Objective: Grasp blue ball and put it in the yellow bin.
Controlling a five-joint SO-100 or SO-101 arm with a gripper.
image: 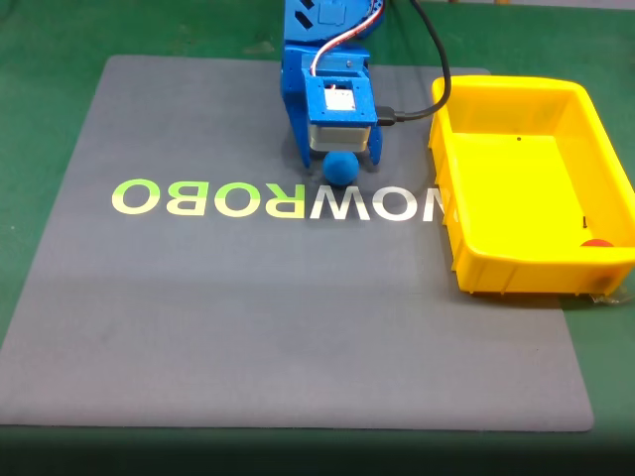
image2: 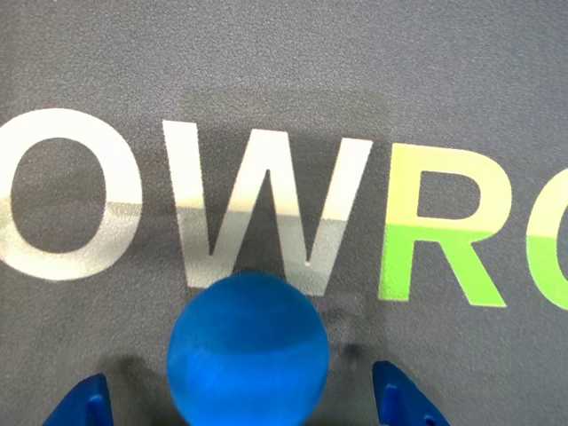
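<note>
While the arm leans down over the mat (image: 198, 327), its gripper (image2: 241, 404) straddles the blue ball (image2: 248, 348), jaws spread

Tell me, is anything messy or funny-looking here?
Nothing is spilled or broken. The blue ball sits on the grey mat between the open fingers. The yellow bin hangs half off the mat's right edge, with a small red ball inside.

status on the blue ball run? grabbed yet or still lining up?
Done: the gripper is down at the mat, straddling the blue ball, with a fingertip showing on each side in the wrist view. In hand: the grasp itself; gaps remain between the tips and the ball, so it is not clamped. Left: close, lift and carry to the yellow bin, which holds a small red ball.
</note>
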